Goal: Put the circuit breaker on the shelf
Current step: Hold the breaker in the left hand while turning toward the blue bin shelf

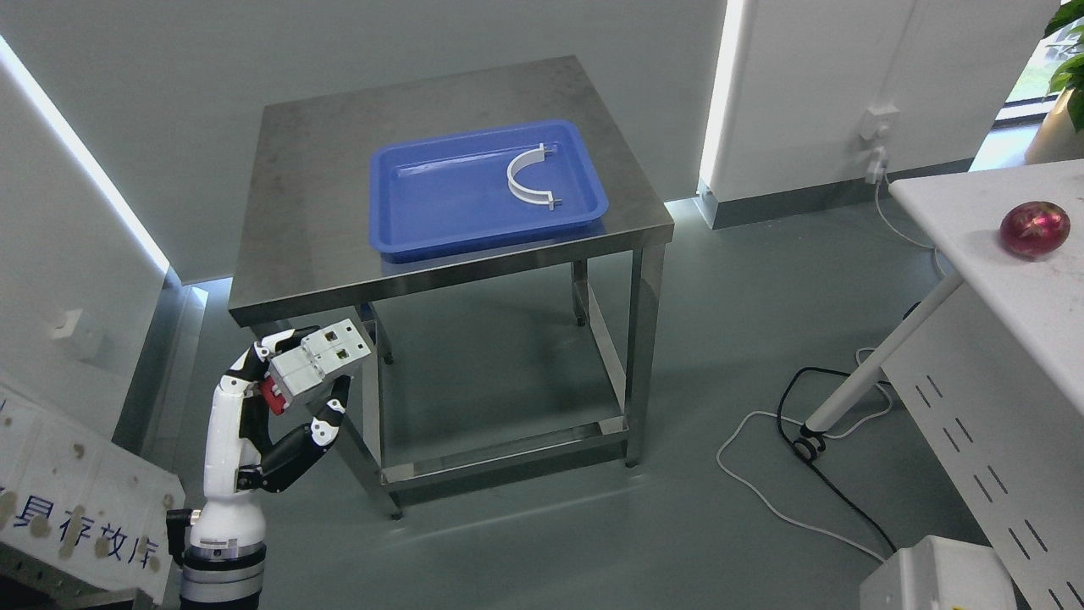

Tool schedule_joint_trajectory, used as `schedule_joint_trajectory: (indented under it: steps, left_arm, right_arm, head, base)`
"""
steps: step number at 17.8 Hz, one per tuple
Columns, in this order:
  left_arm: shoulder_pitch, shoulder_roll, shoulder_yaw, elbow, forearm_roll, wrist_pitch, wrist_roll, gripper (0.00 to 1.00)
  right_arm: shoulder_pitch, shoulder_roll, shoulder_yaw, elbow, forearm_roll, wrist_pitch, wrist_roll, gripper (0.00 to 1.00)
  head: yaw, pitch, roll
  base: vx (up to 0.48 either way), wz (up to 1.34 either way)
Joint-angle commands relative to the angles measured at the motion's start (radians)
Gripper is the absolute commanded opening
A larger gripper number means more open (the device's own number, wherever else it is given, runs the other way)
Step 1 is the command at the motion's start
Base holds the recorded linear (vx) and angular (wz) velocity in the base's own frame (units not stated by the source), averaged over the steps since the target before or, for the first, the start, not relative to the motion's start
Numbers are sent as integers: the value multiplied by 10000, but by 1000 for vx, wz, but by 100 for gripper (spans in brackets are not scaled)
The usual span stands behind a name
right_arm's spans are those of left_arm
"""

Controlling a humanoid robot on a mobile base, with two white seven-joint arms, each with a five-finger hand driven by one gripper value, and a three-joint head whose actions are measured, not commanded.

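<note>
My left hand (292, 385) rises from the lower left and is shut on a white circuit breaker (318, 357) with a red switch part showing at its lower left. It holds the breaker in the air just below the front left corner of the steel table (313, 212). A blue tray (457, 199) lies on the tabletop with a white curved bracket (525, 176) inside it. No shelf is clearly visible. My right arm does not show.
A white table (1016, 280) with a dark red round object (1034, 229) stands at the right. Black and white cables (796, 440) lie on the floor by its leg. A white box with printed characters (76, 500) sits at the lower left.
</note>
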Motion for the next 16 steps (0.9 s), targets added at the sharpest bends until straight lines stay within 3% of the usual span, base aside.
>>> schedule_joint_trajectory:
  steps: [1, 11, 16]
  left_arm:
    - [56, 92, 678, -241, 68, 91, -1, 12]
    - [-328, 92, 663, -241, 83, 122, -16, 12]
    - [-205, 92, 203, -241, 84, -139, -692, 13]
  right_arm:
    - [154, -175, 0, 2, -7, -213, 6, 100]
    - [154, -175, 0, -14, 8, -213, 6, 100]
    - [154, -175, 0, 2, -7, -213, 6, 100]
  head:
    - [0, 0, 0]
    - [0, 0, 0]
    - [0, 0, 0]
  base:
    - [-314, 247]
    - [-361, 296]
    - [-345, 106]
